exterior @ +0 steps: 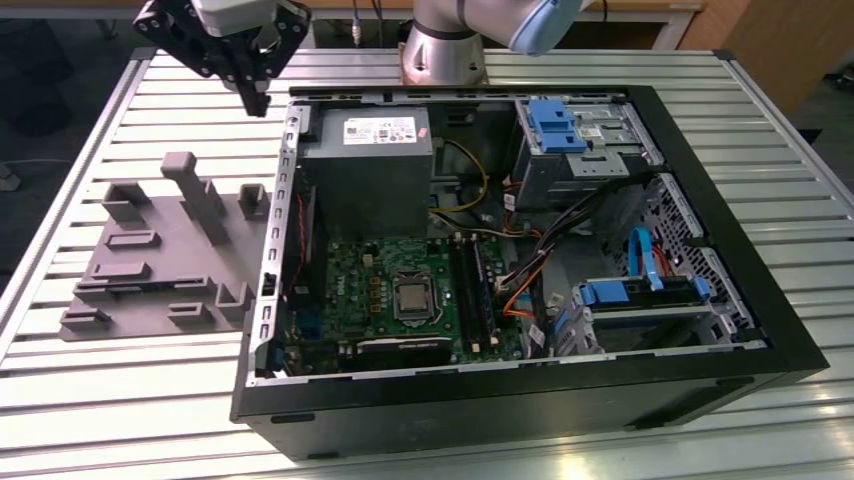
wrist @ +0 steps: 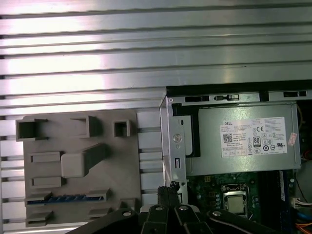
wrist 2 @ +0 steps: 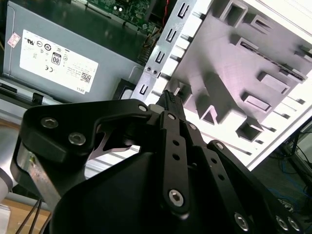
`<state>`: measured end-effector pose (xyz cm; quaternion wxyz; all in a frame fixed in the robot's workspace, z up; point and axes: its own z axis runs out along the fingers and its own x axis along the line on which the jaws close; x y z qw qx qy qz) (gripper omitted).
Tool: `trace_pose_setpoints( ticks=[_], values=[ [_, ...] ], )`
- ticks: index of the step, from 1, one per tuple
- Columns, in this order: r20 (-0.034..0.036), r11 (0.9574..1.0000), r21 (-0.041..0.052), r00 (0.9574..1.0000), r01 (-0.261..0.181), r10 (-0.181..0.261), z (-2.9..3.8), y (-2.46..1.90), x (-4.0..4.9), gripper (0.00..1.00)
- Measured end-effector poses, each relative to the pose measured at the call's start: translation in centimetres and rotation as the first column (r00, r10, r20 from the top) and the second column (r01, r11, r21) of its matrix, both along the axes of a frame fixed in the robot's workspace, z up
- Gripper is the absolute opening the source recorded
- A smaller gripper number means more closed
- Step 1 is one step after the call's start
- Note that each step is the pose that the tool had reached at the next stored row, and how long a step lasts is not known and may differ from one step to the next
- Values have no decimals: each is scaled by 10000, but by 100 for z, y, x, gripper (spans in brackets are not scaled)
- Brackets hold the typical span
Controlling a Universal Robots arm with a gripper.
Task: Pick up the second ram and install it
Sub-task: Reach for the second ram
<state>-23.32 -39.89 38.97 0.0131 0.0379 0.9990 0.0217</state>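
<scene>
Black gripper (exterior: 255,100) points downward, pinched closed, empty. We see the narrow blue-green memory stick (wrist: 63,199) lying in the grey plastic fixture plate (wrist: 117,165)

A white label (exterior: 380,130) sits on the grey power supply (exterior: 360,190) inside the case; in the exterior view its print is too small to tell. In the second wrist view the label (wrist 2: 53,61) carries a wordmark, a barcode, lines of fine type, a boxed number badge and a row of round approval marks. In the first wrist view the same label (wrist: 256,138) shows these too. A small pink sticker (wrist: 292,140) with dark print sits at the label's edge.
</scene>
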Motion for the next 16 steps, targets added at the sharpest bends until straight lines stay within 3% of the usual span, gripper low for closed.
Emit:
trace_pose_setpoints(
  ticks=[16],
  values=[
    [0,10000,0,10000,0,0,0,0,-58,11]
  ],
)
